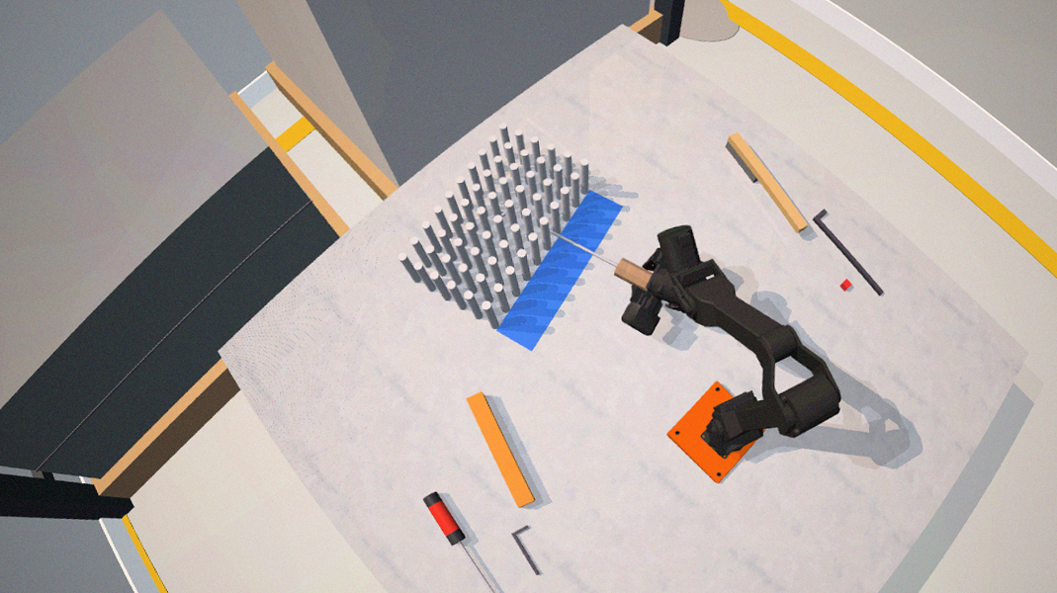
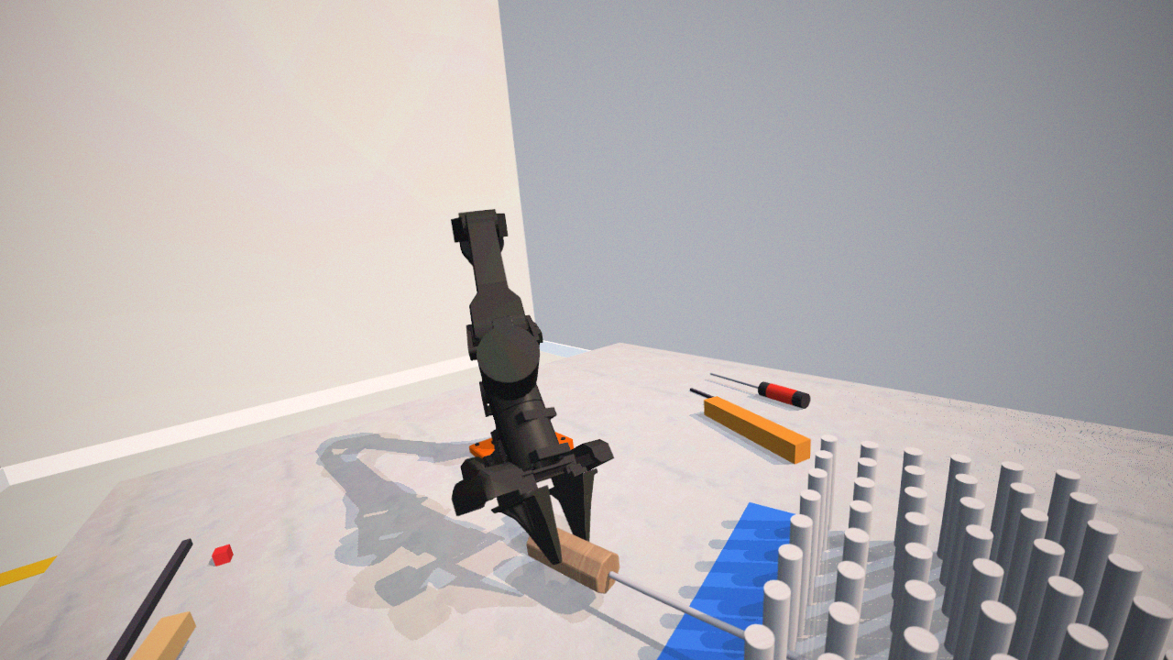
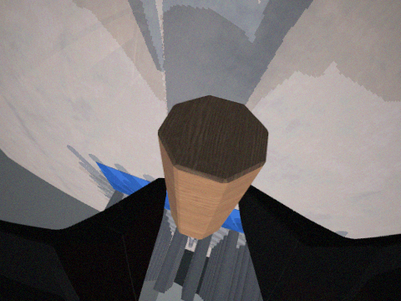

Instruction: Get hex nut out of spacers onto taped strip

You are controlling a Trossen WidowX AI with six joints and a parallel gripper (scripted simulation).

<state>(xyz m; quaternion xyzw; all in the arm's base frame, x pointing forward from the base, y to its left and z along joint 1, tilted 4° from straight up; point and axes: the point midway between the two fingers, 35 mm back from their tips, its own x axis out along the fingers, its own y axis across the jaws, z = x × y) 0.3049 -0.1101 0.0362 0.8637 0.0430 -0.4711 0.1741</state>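
Note:
My gripper is shut on the wooden handle of a tool. Its thin metal rod slants over the blue taped strip to the field's front edge. The rod's far end is hidden among the front spacers; I cannot tell whether it touches one. The metal spacers stand upright in rows. My fingers are outside the field, on the near side of the strip. I cannot make out the nut.
A pale wooden bar, a long hex key and a red cube lie to one side. An orange bar, a screwdriver and a small hex key lie on the other.

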